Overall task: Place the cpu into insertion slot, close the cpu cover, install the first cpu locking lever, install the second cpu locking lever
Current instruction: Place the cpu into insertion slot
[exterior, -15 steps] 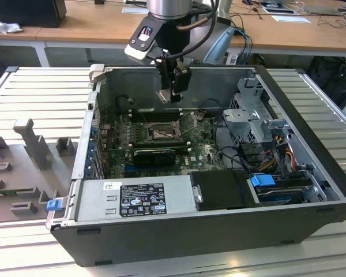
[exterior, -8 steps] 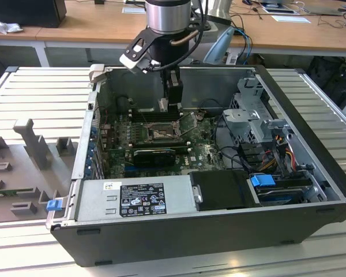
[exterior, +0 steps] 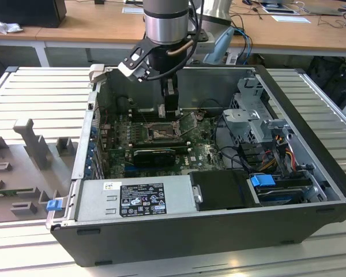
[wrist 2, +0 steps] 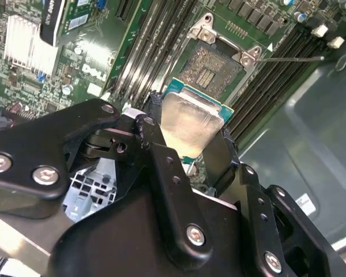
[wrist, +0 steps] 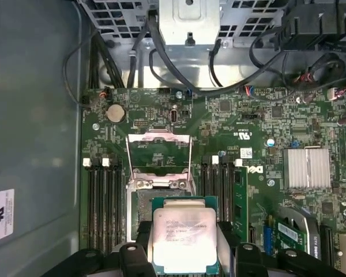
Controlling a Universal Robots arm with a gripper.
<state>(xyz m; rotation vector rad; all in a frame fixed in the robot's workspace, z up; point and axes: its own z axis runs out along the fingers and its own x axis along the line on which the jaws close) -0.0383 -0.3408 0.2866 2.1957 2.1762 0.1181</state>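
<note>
The gripper (wrist: 184, 245) is clenched on the cpu (wrist: 184, 231), holding it partly over the insertion slot (wrist 2: 210, 68) of the green motherboard (wrist: 254, 124). In the exterior view the cpu cover (exterior: 188, 120) stands raised at about 2 o'clock of the insertion slot

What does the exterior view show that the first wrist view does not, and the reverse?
Exterior view: the arm, the whole computer case, its power supply and the slatted table. First wrist view: the cpu clamped between the fingers, not seated, plus a coin cell. Shared: the gripper, the green motherboard, the insertion slot, the raised cpu cover and the drive cage.
</note>
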